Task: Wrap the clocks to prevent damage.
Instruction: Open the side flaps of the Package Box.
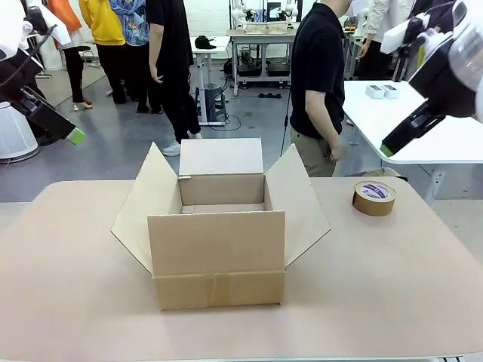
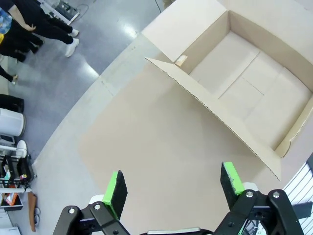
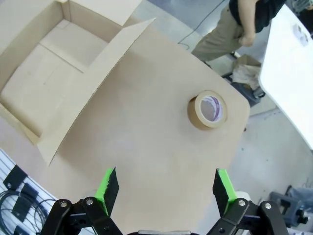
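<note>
No clocks are in view. An open cardboard box (image 1: 219,234) stands in the middle of the table with its flaps spread; its inside (image 2: 254,88) is bare, and the right wrist view shows the same bare floor (image 3: 44,73). My left gripper (image 1: 75,136) hangs high off the table's left side, open and holding nothing (image 2: 173,183). My right gripper (image 1: 386,149) is raised at the upper right, jaws open over the table near the box's right flap (image 3: 164,183).
A roll of brown tape (image 1: 373,197) lies flat at the table's far right (image 3: 208,108). A person in a black shirt (image 1: 321,83) stands beyond the far edge. A white table (image 1: 423,121) stands behind on the right. Bare tabletop (image 1: 377,286) surrounds the box.
</note>
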